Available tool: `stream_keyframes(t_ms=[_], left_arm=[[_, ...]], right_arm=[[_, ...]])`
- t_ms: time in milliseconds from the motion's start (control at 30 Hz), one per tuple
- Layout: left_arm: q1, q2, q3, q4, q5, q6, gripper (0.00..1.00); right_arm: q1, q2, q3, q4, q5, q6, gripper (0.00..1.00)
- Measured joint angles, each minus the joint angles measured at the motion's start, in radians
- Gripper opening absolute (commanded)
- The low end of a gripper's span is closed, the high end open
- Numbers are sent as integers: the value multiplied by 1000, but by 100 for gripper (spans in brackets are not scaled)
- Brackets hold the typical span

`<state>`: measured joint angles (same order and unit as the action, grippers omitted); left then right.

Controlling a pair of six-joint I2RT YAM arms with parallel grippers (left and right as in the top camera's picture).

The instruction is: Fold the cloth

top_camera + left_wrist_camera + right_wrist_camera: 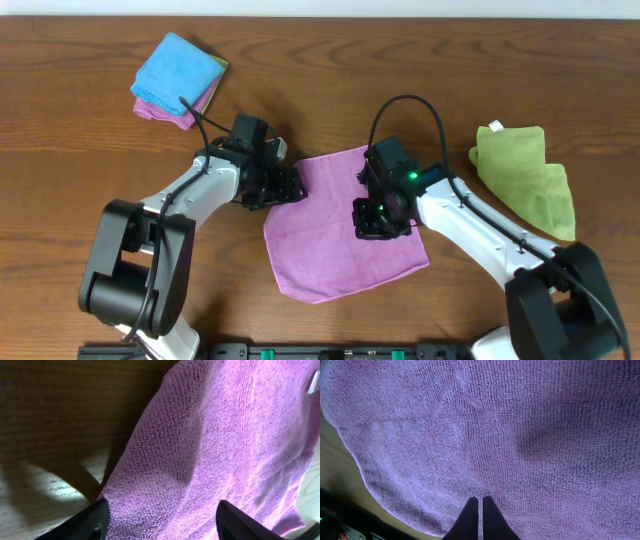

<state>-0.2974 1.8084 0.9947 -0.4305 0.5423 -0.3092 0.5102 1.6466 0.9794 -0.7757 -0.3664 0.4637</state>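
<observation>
Overhead, I see the cloth [340, 240] lying flat in the middle of the table [80, 60]. I judge it light, soft and limp, so I'd pinch corners. My right gripper [480, 501] rests closed on its right half. Farther out, my left gripper [162, 512] stands open over its left edge.

Overhead cam looks straight down; both wrist cams close-up, sharing the cloth [330, 240].

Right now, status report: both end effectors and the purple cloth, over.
Left end effector open at purple cloth edge. Right end effector shut over it. Cloth spread, unfolded. Green cloth, blue cloth clear.
</observation>
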Motion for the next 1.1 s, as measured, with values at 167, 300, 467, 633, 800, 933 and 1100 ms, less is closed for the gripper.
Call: stream_keyframes(t_ms=[167, 300, 467, 633, 800, 933, 1100], left_arm=[[0, 0, 14, -45, -8, 43, 68], [0, 0, 46, -68, -16, 61, 68], [0, 0, 100, -85, -28, 82, 68], [0, 0, 106, -105, -70, 85, 69], [0, 0, 106, -106, -112, 101, 66], [0, 0, 106, -97, -131, 105, 62], [-1, 8, 106, -92, -132, 105, 60]], right_arm=[[0, 0, 0, 7, 0, 0, 6], [0, 0, 0, 10, 0, 0, 6], [0, 0, 0, 15, 0, 0, 6], [0, 0, 0, 18, 0, 0, 7], [0, 0, 0, 21, 0, 0, 7], [0, 0, 0, 21, -1, 0, 7], [0, 0, 0, 21, -1, 0, 7]])
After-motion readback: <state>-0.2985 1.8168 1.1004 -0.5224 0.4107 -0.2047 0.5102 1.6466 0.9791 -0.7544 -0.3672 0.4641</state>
